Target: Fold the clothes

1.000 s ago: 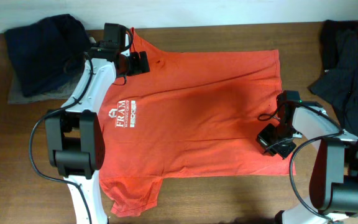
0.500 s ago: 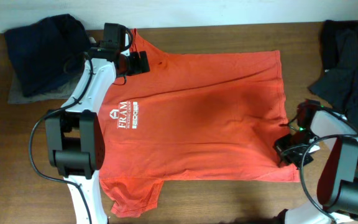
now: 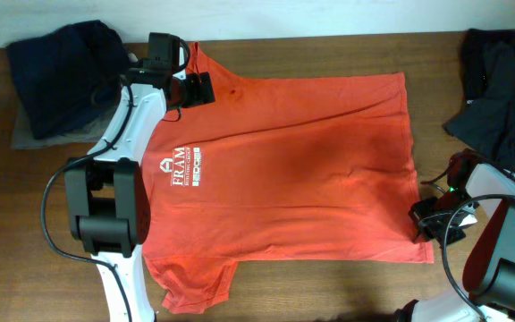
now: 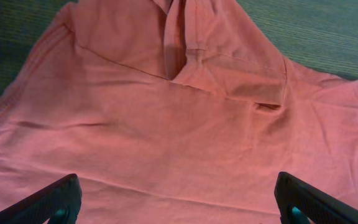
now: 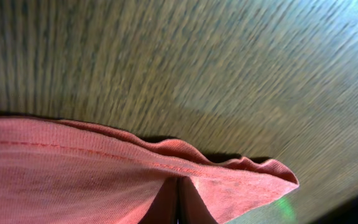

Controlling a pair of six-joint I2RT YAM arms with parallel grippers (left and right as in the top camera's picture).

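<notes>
A red-orange short-sleeved cotton T-shirt lies spread front-up on a brown wooden table, collar to the left and hem to the right, with white printed lettering on the chest. The right tool sits at the near-right corner of the hem. Its fingers show shut at the bottom edge of the right wrist view, and the stitched hem edge lifts off the wood and gathers into a tight crease, so it appears closed on that corner. The left tool hovers over the shoulder by the far-left sleeve, its fingers spread wide and holding nothing. Likely trouble: only a thin lip of cloth seems pinched, so a brisk lift could slip it free. With nothing pinning the collar, a pull to the right would probably drag the whole shirt instead of raising a fold. The near-left sleeve is already rumpled under itself and could end up trapped inside a fold. The left arm crosses the shirt's left side and would block cloth carried that way. Room is tight on the right, where a heap of black garments lies close to the hem. A pile of dark navy cloth fills the far-left corner. Bare wood shows as a narrow strip along the far edge and a wider band along the near edge.
</notes>
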